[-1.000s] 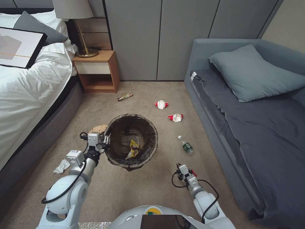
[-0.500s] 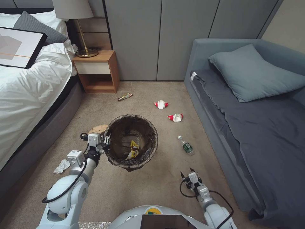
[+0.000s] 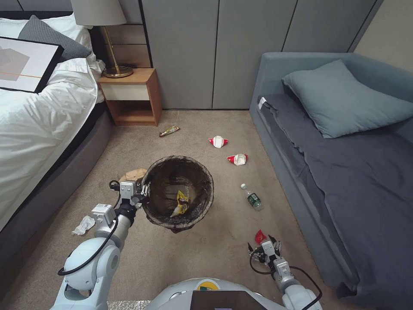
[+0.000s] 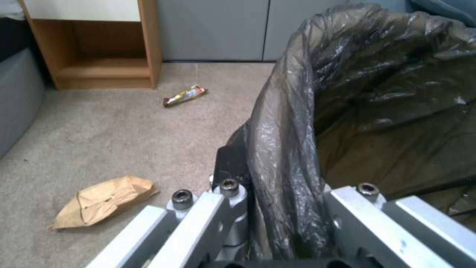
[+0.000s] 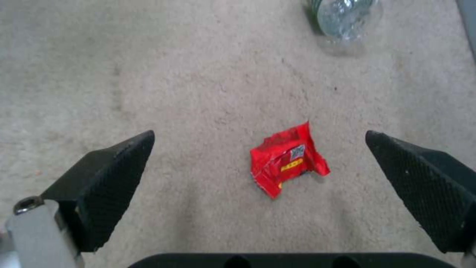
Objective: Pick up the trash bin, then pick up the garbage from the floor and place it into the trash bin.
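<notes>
The trash bin (image 3: 177,189), lined with a dark bag, hangs above the carpet with my left gripper (image 3: 144,189) shut on its rim. In the left wrist view the bag (image 4: 377,93) folds over the rim between the left gripper's (image 4: 267,175) jaws. A yellow wrapper (image 3: 182,202) lies inside the bin. My right gripper (image 3: 262,245) is open low over the carpet, just behind a red scrap (image 3: 260,236). In the right wrist view the red scrap (image 5: 288,160) lies between and slightly ahead of the spread fingers (image 5: 114,178), untouched.
Other garbage on the floor: a bottle (image 3: 251,197), two crushed cups (image 3: 218,141) (image 3: 237,159), a candy wrapper (image 3: 169,131), a brown paper bag (image 3: 133,174) and a white tissue (image 3: 84,224). A bed (image 3: 38,129) stands left, a sofa (image 3: 344,163) right, a nightstand (image 3: 131,97) behind.
My right gripper has drawn back toward me and to the right, uncovering the red scrap on the carpet ahead of it. The left arm and the bin have barely moved.
</notes>
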You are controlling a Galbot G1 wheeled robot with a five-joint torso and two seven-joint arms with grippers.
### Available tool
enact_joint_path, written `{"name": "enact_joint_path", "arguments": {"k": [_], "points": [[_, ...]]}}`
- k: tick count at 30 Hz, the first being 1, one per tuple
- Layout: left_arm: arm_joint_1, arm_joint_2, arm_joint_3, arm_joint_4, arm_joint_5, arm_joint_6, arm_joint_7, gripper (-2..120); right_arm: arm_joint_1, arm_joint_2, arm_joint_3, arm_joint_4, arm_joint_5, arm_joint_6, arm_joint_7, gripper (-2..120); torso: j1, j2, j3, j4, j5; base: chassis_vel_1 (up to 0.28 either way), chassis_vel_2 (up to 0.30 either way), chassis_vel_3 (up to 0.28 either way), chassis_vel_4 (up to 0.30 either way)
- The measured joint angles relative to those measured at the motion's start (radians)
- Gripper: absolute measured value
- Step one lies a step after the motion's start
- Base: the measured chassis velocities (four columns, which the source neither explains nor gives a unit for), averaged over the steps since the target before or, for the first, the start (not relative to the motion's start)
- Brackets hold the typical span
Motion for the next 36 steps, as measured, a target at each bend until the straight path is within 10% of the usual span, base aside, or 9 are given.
{"name": "enact_joint_path", "arguments": {"k": [36], "points": [[0.014, -0.005, 0.012, -0.019, 0.018, -0.004, 0.001, 7, 0.178, 0.014, 0.022, -0.247, -0.002, -0.005, -0.031, 100, 0.000, 0.000, 0.000, 0.0000, -0.0001, 0.000, 0.000, 0.000, 0.000]]}}
